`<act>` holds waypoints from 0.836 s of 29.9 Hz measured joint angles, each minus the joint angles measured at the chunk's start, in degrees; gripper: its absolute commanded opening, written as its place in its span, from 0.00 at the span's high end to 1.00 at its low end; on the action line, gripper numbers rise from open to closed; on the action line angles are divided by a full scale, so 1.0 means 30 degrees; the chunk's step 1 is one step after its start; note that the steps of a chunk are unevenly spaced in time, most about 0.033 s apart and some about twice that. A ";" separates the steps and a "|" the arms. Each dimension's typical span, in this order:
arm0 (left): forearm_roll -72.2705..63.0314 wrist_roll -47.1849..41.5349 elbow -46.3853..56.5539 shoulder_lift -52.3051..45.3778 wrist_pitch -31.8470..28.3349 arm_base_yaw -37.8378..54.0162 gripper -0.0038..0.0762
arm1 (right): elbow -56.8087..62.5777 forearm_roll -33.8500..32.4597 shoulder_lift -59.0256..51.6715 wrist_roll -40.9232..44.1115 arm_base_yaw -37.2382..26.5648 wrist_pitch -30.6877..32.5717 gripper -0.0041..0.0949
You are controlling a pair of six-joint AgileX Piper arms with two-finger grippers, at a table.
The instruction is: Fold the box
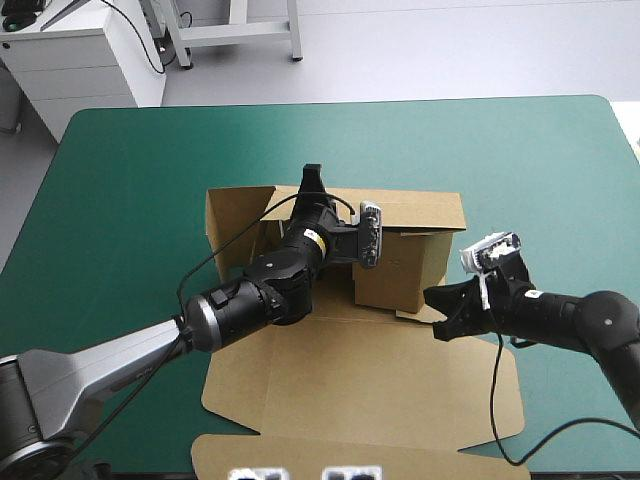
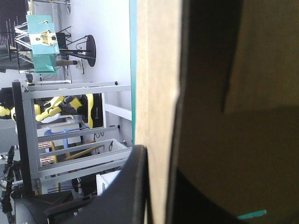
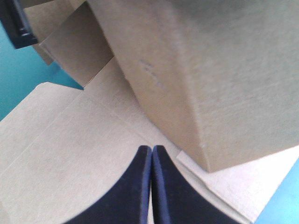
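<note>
Teal-green cover dresses the worktop (image 1: 120, 170), which spreads wide around the brown box (image 1: 400, 380) on every side but the near one. The box is half built. Its far and side walls stand up as a tray, and the lid panel (image 1: 330, 400) lies flat on the box's near side.

Your left arm reaches across the tray, and the left end effector (image 1: 313, 182) pinches the far wall (image 2: 156, 93). One black finger is inside and one outside, all but closed with only the board between them. I judge that grip is there to hold the wall upright or to press its fold home, so the tray holds its shape.

The right end effector (image 1: 440, 313) is empty, its fingers meeting in one point. It sits just off the box's near right corner, over the flat board beside the raised side wall. Closed like that, it makes a blunt pusher, well placed to nudge that wall or a flap inward. Its tips do not touch the board.
</note>
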 measured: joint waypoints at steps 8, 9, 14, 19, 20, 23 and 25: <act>0.0000 0.0044 0.0000 0.0000 -0.0108 0.0000 0.96 | 0.0020 -0.2625 -0.3023 0.3064 0.0000 0.2271 0.96; 0.0000 0.0044 0.0000 0.0000 -0.0182 0.0000 0.96 | 0.0020 -0.2646 -0.3046 0.3128 0.0008 0.2462 0.96; 0.0038 0.0060 0.0000 0.0019 -0.0420 0.0038 0.96 | 0.0020 -0.2315 -0.2487 0.2520 0.0650 0.1801 0.96; 0.0071 0.0060 0.0000 0.0147 -0.0464 0.0131 0.96 | 0.0020 -0.0379 -0.0623 0.0397 0.1963 -0.0561 0.96; 0.0122 0.0060 0.0000 0.0164 -0.0482 0.0131 0.96 | 0.0020 -0.0135 -0.0209 0.0088 0.2203 -0.0880 0.96; 0.0175 0.0060 0.0000 0.0206 -0.0508 0.0153 0.96 | 0.0020 0.0912 0.1100 -0.1056 0.3059 -0.3151 0.96; 0.0175 0.0060 0.0000 0.0206 -0.0508 0.0153 0.96 | 0.0020 0.1803 0.1699 -0.1797 0.3497 -0.4743 0.96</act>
